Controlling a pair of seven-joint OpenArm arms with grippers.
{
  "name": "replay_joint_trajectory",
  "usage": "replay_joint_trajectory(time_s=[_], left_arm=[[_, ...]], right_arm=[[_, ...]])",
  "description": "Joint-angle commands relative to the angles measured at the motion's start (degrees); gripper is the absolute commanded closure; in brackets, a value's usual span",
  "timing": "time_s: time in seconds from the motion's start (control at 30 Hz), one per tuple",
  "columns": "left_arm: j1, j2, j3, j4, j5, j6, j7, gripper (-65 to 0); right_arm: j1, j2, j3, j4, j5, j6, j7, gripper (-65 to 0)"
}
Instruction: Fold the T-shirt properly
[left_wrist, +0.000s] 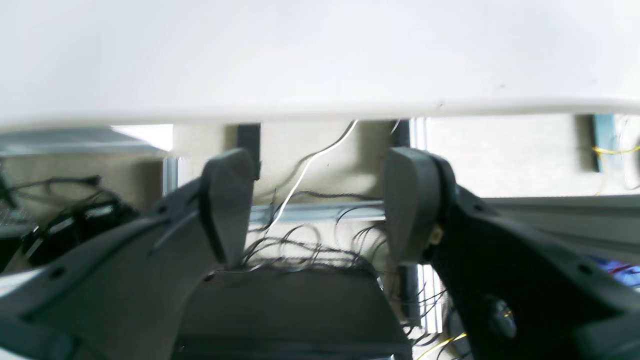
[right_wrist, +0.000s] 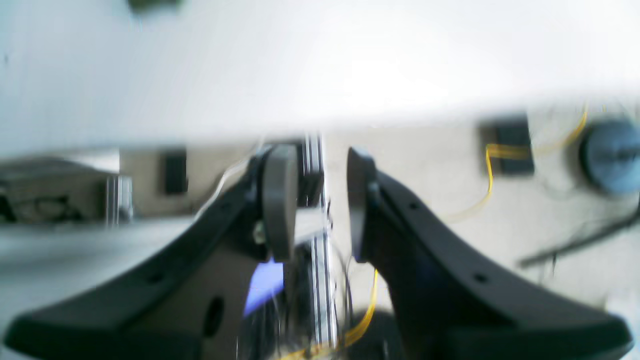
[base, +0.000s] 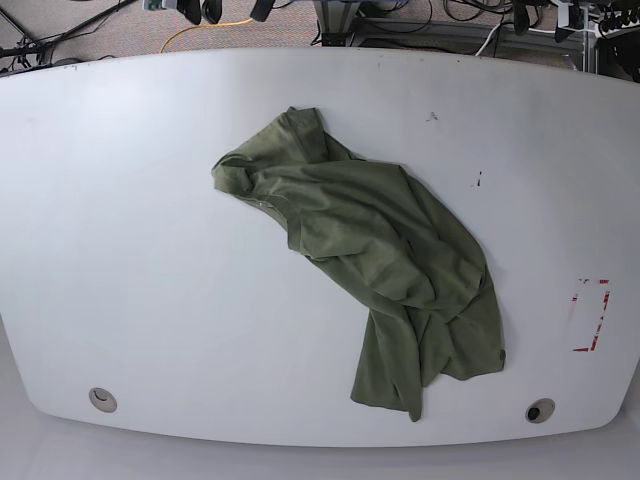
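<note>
The T-shirt (base: 385, 260) lies crumpled mid-surface (base: 120, 250), its long axis running far-left to near-right. Left pincer (left_wrist: 317, 205) and right pincer (right_wrist: 312, 200), both open and empty, look across the surface's edge; the nearer arm is probably the right one; both show at the top edge of the base view.

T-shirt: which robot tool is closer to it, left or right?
Right, probably; both tools show at the top edge of the base view. The T-shirt's nearest end lies toward the right arm's side. Both the left tool and right tool hover open by the table edge, off the shirt.

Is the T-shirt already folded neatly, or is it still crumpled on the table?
Crumpled. The T-shirt lies bunched and twisted diagonally on the white table, with no straight folds.
</note>
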Motion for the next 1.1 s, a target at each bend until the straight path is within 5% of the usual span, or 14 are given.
replay_joint_trajectory(time_s=[0.0,0.17,0.4,0.6,0.9,1.07], left_arm=[[0.00,-0.32,-0.65,1.02,-0.14,-0.02,-1.20,-37.9],[-0.53,-0.14,-0.47,0.67,-0.05,-0.02,-1.20,-37.9],[-0.35,-0.14,-0.38,0.58,-0.05,0.15,-1.20,-39.7],[-0.27,2.85,-1.96,0.85,-0.14,0.24,-1.20,-53.3],[-1.67,5.66,-3.46,0.67,0.21,-0.02,-1.12,-53.7],[-5.54,5.40,-3.37,1.11,0.21,-0.02,3.63,-53.7]], right_arm=[[1.89,-0.05,-0.05,1.00,0.73,0.66,-1.65,-17.3],[10.95,-0.05,0.13,1.26,0.55,4.71,-9.74,-19.5],[22.03,0.04,0.22,1.26,0.46,9.10,-19.41,-42.2],[32.58,2.85,0.22,0.73,0.46,10.25,-28.46,-43.0],[46.55,7.25,0.30,-7.09,-0.50,10.51,-37.87,-43.1],[51.48,8.30,0.22,-13.16,-0.59,10.68,-39.54,-43.1]])
